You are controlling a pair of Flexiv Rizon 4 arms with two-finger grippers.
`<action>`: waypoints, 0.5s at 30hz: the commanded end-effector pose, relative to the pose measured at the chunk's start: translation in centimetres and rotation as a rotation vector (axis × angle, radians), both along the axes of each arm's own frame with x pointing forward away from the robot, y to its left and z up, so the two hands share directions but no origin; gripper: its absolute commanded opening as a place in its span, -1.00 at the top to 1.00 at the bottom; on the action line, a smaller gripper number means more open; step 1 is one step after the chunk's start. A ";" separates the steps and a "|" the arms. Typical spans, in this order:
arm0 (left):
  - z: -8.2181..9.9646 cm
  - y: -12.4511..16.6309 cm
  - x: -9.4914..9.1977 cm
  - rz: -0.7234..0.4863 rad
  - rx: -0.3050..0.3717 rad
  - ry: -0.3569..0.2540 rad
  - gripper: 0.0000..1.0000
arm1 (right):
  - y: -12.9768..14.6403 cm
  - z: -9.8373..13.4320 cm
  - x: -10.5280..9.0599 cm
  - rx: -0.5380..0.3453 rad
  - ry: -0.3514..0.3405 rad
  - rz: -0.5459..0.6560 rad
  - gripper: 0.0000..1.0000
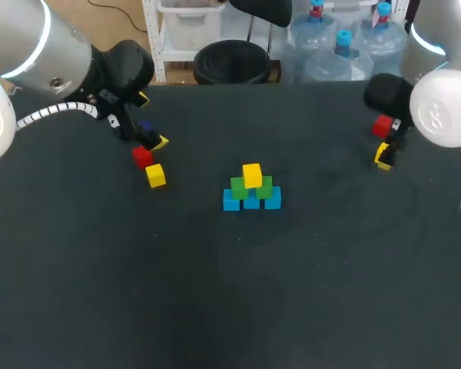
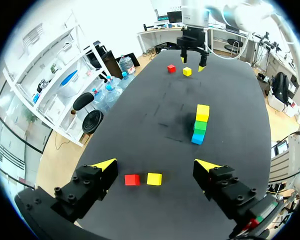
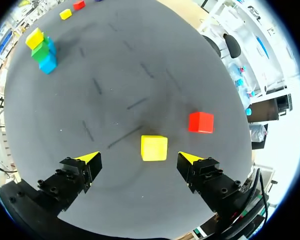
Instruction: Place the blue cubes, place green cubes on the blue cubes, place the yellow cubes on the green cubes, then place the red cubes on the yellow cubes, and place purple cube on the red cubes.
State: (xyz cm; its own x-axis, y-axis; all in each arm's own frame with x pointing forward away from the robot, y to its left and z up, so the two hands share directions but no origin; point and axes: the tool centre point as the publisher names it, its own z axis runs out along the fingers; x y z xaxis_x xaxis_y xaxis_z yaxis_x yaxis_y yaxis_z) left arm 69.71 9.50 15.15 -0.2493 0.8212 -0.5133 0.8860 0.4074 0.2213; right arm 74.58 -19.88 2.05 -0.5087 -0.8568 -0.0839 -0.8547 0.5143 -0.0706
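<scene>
Evidently both arms stood at the loose cubes rather than at the stack [image 1: 251,188], which sat alone at the middle of the table [image 1: 215,307], well apart from either gripper.

The left gripper [image 2: 156,165] hung above the table's far left part with its fingers spread wide and nothing held. The left-hand red cube [image 2: 132,179] and the left-hand yellow cube [image 2: 154,178] lay side by side under the gap, the yellow one nearer its middle. In my judgement that stance suited a descent onto the yellow one, the colour the stack next needs.

The right gripper [image 3: 139,157] was likewise wide open and held nothing. The right-hand yellow cube [image 3: 154,148] lay on the table between the yellow tips, touched by neither. The right-hand red cube [image 3: 200,122] lay just beyond it, off to one finger's side. This cube too appeared lined up for a pick, though only the right arm had committed.

As to the stack, three blue cubes formed the base row, two green cubes sat on them, and a single yellow cube crowned the middle. Nothing red or purple was on it. The tiers looked square and close-set, so far as could be told. All cubes were small, plain and sharp-edged, and I judged them rigid and easy to pinch.
</scene>
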 end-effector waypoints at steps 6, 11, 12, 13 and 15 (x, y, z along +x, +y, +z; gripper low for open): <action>-0.1 0.1 0.2 -0.005 -0.003 0.001 -1.00 | 0.0 -1.2 1.6 0.003 0.025 -0.013 -0.91; -0.1 0.1 0.2 -0.005 -0.003 0.001 -1.00 | -0.1 -1.7 2.0 0.002 0.032 -0.021 -0.27; -0.1 0.1 0.2 -0.005 -0.003 0.001 -1.00 | -0.1 -1.8 2.1 0.003 0.033 -0.022 0.00; -0.1 0.1 0.2 -0.005 -0.003 0.001 -1.00 | -0.1 -1.9 2.1 0.004 0.036 -0.022 0.04; -0.1 0.1 0.2 -0.005 -0.003 0.001 -1.00 | -0.2 -2.0 2.2 0.005 0.040 -0.024 0.07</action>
